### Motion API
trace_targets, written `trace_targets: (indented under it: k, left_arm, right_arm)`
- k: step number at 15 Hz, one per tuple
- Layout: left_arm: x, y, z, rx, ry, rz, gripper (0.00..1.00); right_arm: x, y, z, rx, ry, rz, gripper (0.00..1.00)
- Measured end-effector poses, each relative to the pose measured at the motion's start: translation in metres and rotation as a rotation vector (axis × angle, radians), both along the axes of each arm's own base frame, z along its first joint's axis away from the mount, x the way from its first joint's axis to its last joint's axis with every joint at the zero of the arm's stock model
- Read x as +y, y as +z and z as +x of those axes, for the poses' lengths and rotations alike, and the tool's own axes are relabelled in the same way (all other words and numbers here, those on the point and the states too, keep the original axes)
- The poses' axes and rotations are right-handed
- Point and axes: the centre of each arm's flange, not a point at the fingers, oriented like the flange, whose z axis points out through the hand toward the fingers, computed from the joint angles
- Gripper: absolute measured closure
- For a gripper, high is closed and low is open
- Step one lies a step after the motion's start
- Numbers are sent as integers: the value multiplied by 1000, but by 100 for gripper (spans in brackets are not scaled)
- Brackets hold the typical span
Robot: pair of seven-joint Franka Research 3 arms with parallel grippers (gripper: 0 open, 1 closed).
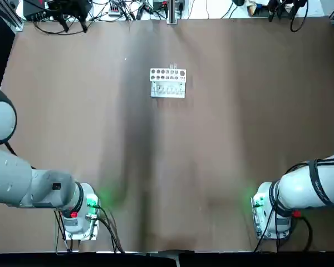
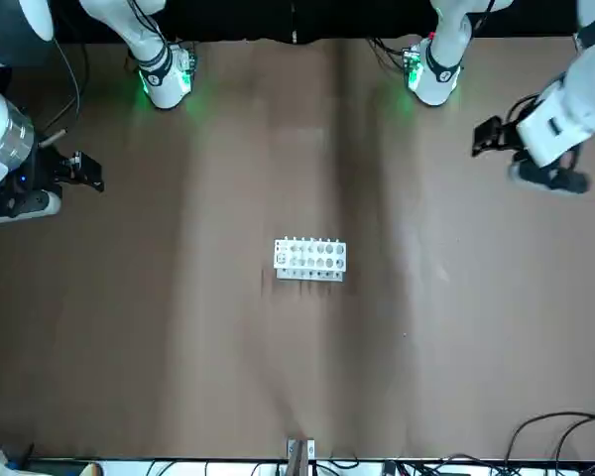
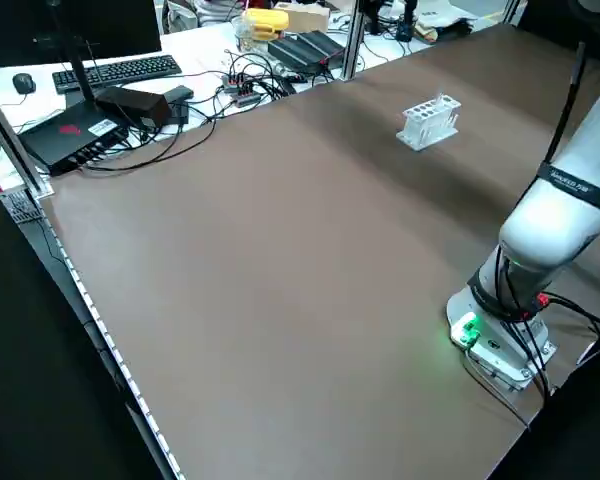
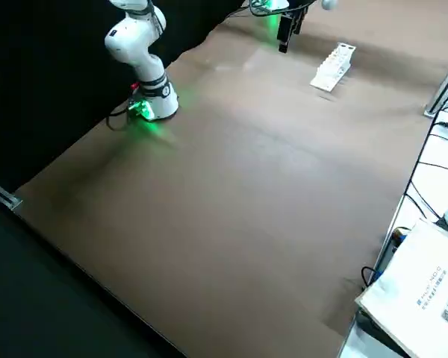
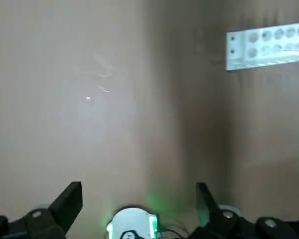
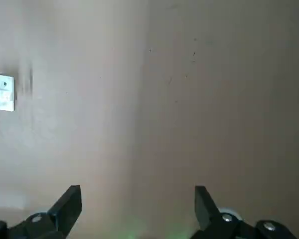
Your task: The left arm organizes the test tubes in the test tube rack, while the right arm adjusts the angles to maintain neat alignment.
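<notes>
We found the test tube rack (image 1: 167, 83) toward the worktop's (image 1: 239, 139) far edge, midway between its sides, long axis parallel to that edge, about equally far from both spread, empty pincers: left pincer (image 5: 139, 196), right pincer (image 6: 138, 199).

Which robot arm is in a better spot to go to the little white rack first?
Neither, really. The left gripper and right gripper are both open, far from the test tube rack. Left, by task.
</notes>
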Motion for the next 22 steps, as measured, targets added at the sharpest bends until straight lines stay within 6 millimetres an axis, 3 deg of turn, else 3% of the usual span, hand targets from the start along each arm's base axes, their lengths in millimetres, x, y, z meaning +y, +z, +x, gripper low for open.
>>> trace_targets:
  k: [7,9,10,11,13,16,22]
  left_arm:
    - [-154,-47,-3,-50,30,7,0]
    - [-197,-71,-2,-72,51,-3,0]
    - [-233,-102,-3,-73,74,-3,0]
    - [-249,-118,-3,-77,89,-5,0]
    - [-276,-149,1,-98,135,-20,0]
    - [-301,-189,3,-109,158,-27,0]
    - [-348,-235,-9,-171,186,-29,1]
  right_arm:
    - [0,1,0,-5,1,1,0]
    - [0,1,0,-5,1,1,0]
    - [0,1,0,-5,1,1,0]
    - [0,1,0,-5,1,1,0]
    - [0,1,0,-5,1,1,0]
    - [0,1,0,-5,2,1,0]
    - [1,1,0,-5,5,1,0]
